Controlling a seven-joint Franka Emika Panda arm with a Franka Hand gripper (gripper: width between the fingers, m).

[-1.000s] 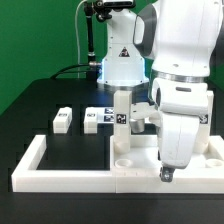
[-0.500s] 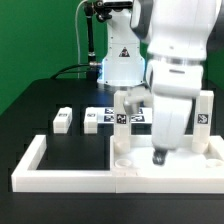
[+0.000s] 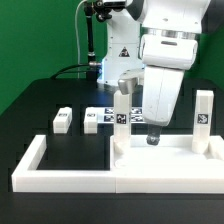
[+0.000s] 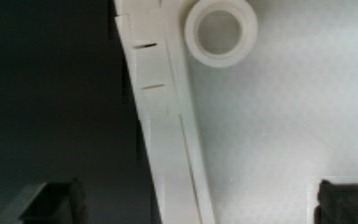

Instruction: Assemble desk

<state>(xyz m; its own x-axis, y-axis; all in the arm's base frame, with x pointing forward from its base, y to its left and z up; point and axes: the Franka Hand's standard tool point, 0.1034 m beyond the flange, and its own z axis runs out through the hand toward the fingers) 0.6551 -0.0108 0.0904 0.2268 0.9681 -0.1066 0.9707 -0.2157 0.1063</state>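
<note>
The desk's white tabletop (image 3: 165,160) lies flat inside the low border wall. Two white legs stand upright at its back corners, one (image 3: 121,115) toward the exterior view's left and one (image 3: 203,120) toward its right. A loose leg (image 3: 63,120) lies on the black table. My gripper (image 3: 152,138) hangs open well above the tabletop's front edge, in front of the two upright legs, and holds nothing. In the wrist view the tabletop (image 4: 282,130) shows a round corner socket (image 4: 220,30) and a long edge. The dark fingertips (image 4: 51,205) stand wide apart, so the gripper (image 4: 201,205) is open over that edge.
The white U-shaped border wall (image 3: 30,160) rings the tabletop at the front and sides. The marker board (image 3: 105,118) lies behind it on the black table. The robot's white base (image 3: 120,65) stands at the back, in front of a green backdrop.
The arm has lifted from the tabletop's front edge. The gripper stayed open and the parts did not move.
</note>
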